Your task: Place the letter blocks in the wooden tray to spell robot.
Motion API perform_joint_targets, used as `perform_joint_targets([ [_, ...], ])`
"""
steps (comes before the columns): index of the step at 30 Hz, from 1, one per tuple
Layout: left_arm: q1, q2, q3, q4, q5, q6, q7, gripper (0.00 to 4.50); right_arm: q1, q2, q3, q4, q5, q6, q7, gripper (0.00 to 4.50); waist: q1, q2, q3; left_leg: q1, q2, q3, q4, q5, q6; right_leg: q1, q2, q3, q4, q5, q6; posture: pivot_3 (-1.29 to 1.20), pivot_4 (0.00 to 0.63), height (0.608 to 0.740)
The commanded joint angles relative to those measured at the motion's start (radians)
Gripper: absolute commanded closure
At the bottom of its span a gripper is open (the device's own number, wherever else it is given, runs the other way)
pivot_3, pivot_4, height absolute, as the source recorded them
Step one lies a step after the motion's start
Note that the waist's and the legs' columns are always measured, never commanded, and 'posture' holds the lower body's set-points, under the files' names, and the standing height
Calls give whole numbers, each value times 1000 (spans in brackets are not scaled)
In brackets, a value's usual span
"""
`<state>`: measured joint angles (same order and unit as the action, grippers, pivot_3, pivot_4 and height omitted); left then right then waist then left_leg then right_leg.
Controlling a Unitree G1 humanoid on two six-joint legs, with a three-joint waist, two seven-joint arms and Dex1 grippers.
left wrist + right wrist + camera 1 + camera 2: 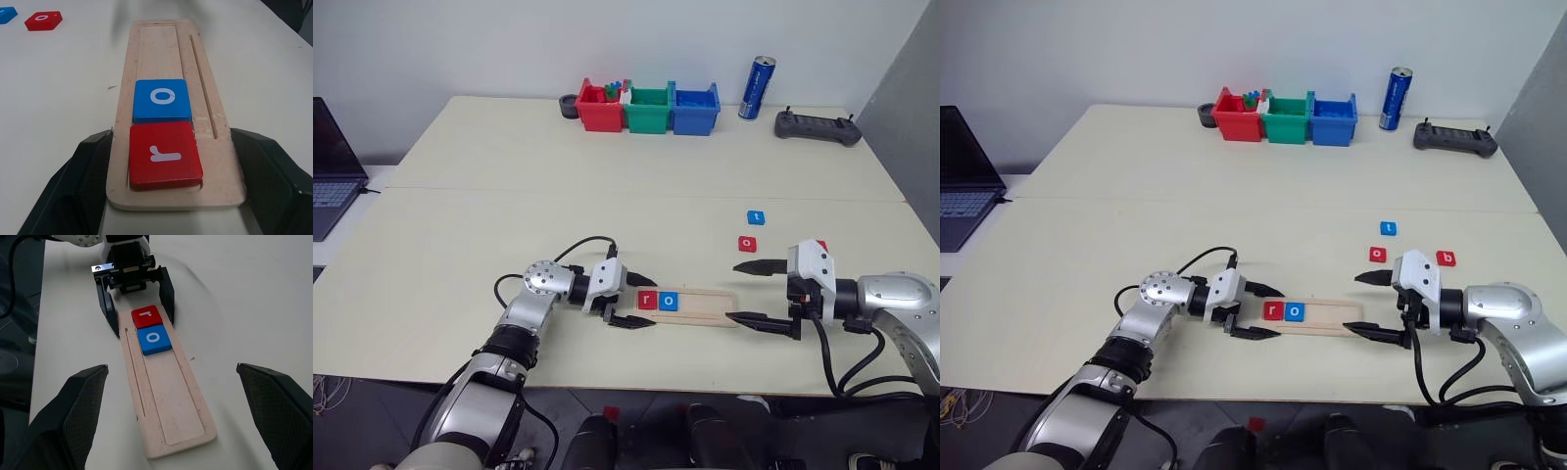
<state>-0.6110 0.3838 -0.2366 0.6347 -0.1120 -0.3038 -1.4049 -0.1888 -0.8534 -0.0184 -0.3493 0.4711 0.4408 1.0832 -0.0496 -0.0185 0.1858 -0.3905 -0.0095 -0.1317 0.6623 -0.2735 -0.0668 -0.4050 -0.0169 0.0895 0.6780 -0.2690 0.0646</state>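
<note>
At the left, the left gripper (638,300) lies low over the counter (509,186) with its jaws straddling the near-left end of the wooden tray (222,161). In the left wrist view each black finger (90,166) sits against a long edge of the wood, so the jaws look clamped on the tray, most likely to keep the light strip from sliding while tiles are pressed into its recess. Inside that recess the red r block (165,155) sits at the end nearest this gripper, with the blue o block (162,100) touching it on the far side. The word is therefore begun in reading order, and the rest of the recess is bare wood waiting for three more letters. Further right, three tiles lie loose on the counter, well apart from the tray: the red o block (1377,255), the blue t block (1388,228) beyond it, and the red b block (1446,258) just past the right arm. At the right, the right gripper (752,293) hovers off the tray's far end, jaws spread wide and holding nothing. By my reading it is poised to fetch the b next, since that letter fills the third place. The loose tiles lie on its side, which suits this division of labour.
</note>
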Motion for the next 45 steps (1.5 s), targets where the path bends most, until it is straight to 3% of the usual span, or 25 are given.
perform_joint_targets([
  [1, -25, -7, 2, 2, -2, 5, 5, 28, -11, 4, -10, -24, 2, -11, -3, 0, 0, 0, 0, 0, 0, 0, 0, 0, 0, 0, 0, 0, 0, 0, 0, 0, 150, 740],
  [9, -39, -2, 10, -1, -6, 16, 4, 28, -25, 10, -11, -8, 0, -12, -9, 0, -1, 0, 0, 0, 0, 0, 0, 0, 0, 0, 0, 0, 0, 0, 0, 0, 150, 740],
  [16, -17, 101, 70, -308, -131, 287, -30, 28, 5, -3, -104, -54, 98, 125, -67, 0, -2, 0, 0, 0, 0, 0, 0, 0, 0, 0, 0, 0, 0, 0, 0, 0, 150, 740],
  [20, 52, 152, 112, -536, -205, 445, 35, 28, 57, 34, -206, -79, 111, 218, -225, 0, -2, 0, 0, 0, 1, 0, 0, 0, 0, 0, 0, 0, 0, 0, 0, 0, 150, 740],
  [27, 136, 131, 114, -770, -248, 568, 168, 28, 117, 232, -250, -51, -122, 252, -686, 0, 4, 0, 0, 0, 0, 1, 0, 0, 0, 0, 0, 2, 1, 0, 0, 0, 150, 740],
  [34, 82, 63, 68, -691, -195, 501, 222, 28, -57, 346, -214, 165, -298, 221, -932, 0, -1, 1, -1, 6, 1, 7, -1, 0, 0, 1, 1, 7, 2, 0, 0, 0, 150, 740],
  [45, 76, 72, 49, -678, -183, 465, 218, 28, -163, 395, -240, 435, -300, 166, -957, 0, -10, 1, -1, 6, 1, 7, -2, 0, 0, 1, 1, 8, 2, 0, 0, 0, 150, 740],
])
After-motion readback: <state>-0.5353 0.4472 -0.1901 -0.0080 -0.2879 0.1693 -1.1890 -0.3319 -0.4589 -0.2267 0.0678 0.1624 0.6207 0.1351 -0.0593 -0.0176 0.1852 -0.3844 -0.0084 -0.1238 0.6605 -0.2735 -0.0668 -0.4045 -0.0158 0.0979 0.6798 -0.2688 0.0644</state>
